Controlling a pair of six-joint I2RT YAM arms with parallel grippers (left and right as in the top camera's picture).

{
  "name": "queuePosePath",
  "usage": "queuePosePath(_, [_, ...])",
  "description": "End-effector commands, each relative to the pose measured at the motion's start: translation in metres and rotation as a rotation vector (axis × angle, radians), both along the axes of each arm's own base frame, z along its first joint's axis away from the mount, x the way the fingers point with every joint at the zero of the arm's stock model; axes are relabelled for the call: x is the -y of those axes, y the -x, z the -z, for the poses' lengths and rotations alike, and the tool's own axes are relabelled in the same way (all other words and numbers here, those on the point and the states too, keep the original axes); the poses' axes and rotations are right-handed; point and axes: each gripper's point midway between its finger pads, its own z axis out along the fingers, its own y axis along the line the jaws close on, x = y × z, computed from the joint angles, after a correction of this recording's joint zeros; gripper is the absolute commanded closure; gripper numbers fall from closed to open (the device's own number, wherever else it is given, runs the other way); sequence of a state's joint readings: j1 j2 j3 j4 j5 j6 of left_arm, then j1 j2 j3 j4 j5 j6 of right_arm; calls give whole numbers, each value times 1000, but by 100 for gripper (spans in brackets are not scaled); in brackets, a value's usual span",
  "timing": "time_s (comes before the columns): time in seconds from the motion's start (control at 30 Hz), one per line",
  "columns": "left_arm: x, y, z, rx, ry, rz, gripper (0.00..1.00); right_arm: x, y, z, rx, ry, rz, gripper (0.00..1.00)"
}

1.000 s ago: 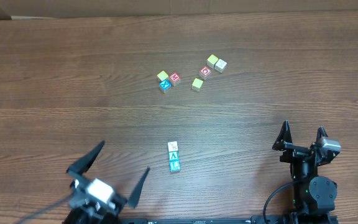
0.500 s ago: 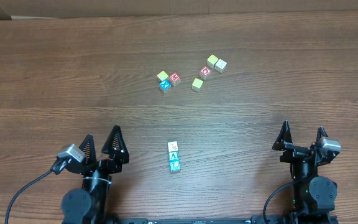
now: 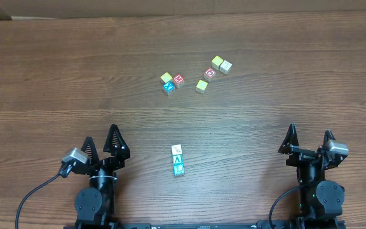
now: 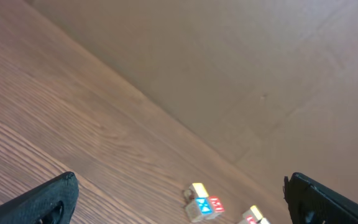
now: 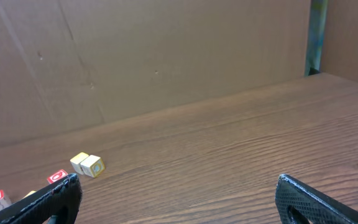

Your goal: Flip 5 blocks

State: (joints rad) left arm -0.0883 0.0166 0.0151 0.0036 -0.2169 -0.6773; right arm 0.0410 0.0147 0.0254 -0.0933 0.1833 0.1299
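Overhead, my left claw [image 3: 100, 134] sits low at the near edge of the wooden table [image 3: 68, 63]. Its jaws are spread wide, gripping nothing, and its tips point toward the far side, canted slightly right. A cable [image 3: 33, 194] loops off its arm. My right claw [image 3: 309, 130] sits at the near right corner, gaping just as wide and empty.

Between the two arms, nearer my left one, three blocks [image 3: 178, 159] lie touching in a short column, a white face farthest from me and two teal faces nearer. Well beyond them, a far trio [image 3: 171, 81] shows yellow, blue and red faces. To its right, four more cubes [image 3: 212, 72] lie loosely grouped.

Through the wrist views, the brown wood grain runs back to a plain cardboard wall [image 5: 166, 56]. A dark green post [image 5: 316, 34] stands at its right end.
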Motion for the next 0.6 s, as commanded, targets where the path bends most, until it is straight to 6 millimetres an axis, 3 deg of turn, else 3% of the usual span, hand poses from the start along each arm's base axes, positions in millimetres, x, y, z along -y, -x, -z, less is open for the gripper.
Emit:
queuePosePath(0.0, [-3, 0, -2, -3, -170, 1, 0, 0, 0, -1, 10, 11, -1, 0])
queuePosePath(0.2, [5, -1, 2, -33, -384, 60, 0, 0, 0, -1, 10, 11, -1, 0])
queuePosePath(0.33, [8, -1, 22, -114, -403, 100, 0, 0, 0, -1, 9, 11, -1, 0])
queuePosePath(0.57, [14, -1, 22, -111, -485, 139, 0, 0, 0, -1, 10, 11, -1, 0])
